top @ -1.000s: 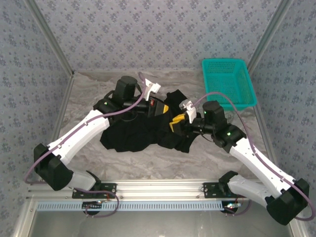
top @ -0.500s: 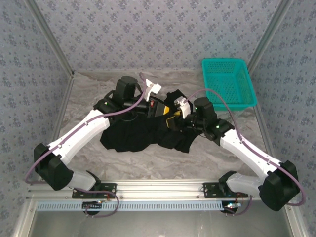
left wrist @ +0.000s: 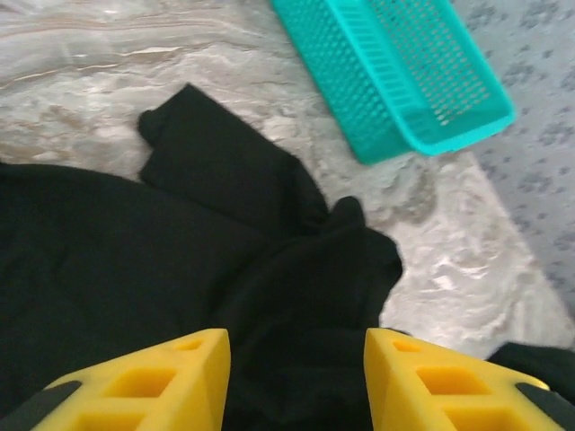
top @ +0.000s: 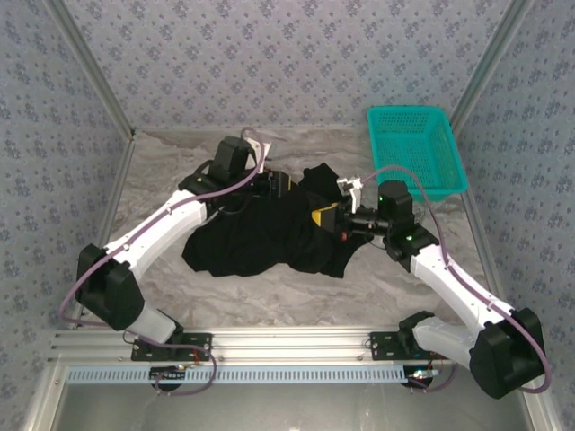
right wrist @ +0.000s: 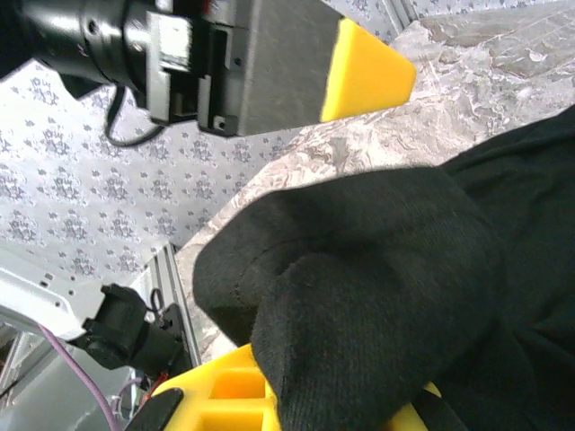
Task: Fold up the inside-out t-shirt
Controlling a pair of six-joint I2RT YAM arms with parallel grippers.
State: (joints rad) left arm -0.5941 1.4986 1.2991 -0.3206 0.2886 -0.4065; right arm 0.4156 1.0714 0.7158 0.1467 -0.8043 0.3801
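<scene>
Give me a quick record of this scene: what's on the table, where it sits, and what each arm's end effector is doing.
Surface: marble-patterned table
Garment: black t-shirt, crumpled mid-table
Container: teal mesh basket, far right corner, apart from the t-shirt
Left end effector: open, above the t-shirt's far side, nothing between its fingers
Right end effector: shut on a bunched fold at the t-shirt's right side

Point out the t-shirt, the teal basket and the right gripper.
t-shirt [top: 256, 241]: top view, middle of the black cloth.
teal basket [top: 415, 148]: top view, its mesh floor.
right gripper [top: 325, 218]: top view, yellow fingertips at the cloth.
</scene>
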